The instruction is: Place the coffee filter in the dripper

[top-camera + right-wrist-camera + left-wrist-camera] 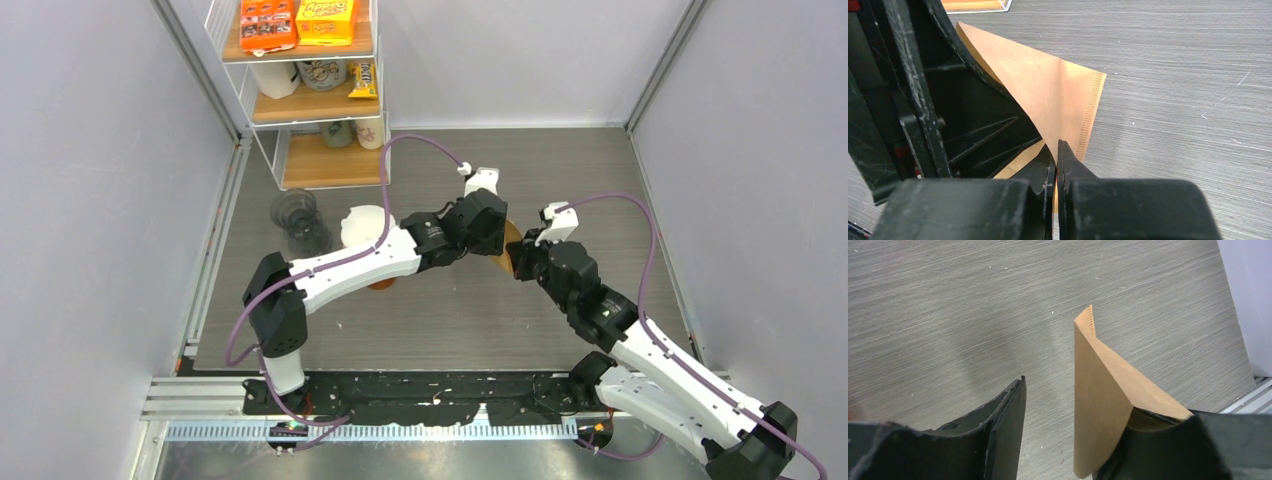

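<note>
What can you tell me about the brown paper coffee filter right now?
The brown paper coffee filter is a thin, fan-shaped folded paper with a crimped seam along one edge, slightly bent. It is held on edge above the grey wood-grain table, between the two arms. The right arm's jaws are shut on it near the seam; the left arm's jaws stand open around it, one against its face, the other apart.

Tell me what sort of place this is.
Probably a robot test cell in a lab: plain grey partition walls, two arms bolted to a table, and a wire shelf of snack boxes.
</note>
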Motion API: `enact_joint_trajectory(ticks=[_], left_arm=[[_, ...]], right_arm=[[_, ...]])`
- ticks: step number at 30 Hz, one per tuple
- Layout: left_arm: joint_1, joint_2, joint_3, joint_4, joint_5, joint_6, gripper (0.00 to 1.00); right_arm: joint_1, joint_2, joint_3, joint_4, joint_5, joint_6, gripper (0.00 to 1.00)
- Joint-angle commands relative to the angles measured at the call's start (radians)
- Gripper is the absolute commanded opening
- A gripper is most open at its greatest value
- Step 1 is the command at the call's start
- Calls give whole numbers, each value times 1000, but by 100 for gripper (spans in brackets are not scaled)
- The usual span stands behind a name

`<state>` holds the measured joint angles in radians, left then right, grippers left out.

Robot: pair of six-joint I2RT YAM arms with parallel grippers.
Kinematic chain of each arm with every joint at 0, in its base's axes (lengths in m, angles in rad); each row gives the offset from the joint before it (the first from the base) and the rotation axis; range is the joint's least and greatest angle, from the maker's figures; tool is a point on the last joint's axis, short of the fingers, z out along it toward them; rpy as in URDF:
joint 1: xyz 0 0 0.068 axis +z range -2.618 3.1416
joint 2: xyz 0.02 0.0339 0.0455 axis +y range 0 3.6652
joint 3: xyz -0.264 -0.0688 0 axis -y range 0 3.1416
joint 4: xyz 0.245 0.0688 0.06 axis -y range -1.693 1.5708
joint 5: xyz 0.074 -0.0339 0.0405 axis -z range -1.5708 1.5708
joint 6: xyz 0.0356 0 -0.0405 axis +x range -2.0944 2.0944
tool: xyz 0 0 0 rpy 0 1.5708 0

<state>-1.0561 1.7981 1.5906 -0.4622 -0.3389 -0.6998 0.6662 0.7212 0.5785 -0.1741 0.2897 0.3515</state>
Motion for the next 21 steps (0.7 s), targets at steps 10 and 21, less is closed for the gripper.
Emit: enact_joint_trajectory(ticks=[10,21], left_arm=[[-10,-1,49,-26,-91,6,30],[-9,-12,47,-85,-145,7,15]], right_arm=[[7,33,8,59,42,36,5],[7,39,41,-60,240,117,5]])
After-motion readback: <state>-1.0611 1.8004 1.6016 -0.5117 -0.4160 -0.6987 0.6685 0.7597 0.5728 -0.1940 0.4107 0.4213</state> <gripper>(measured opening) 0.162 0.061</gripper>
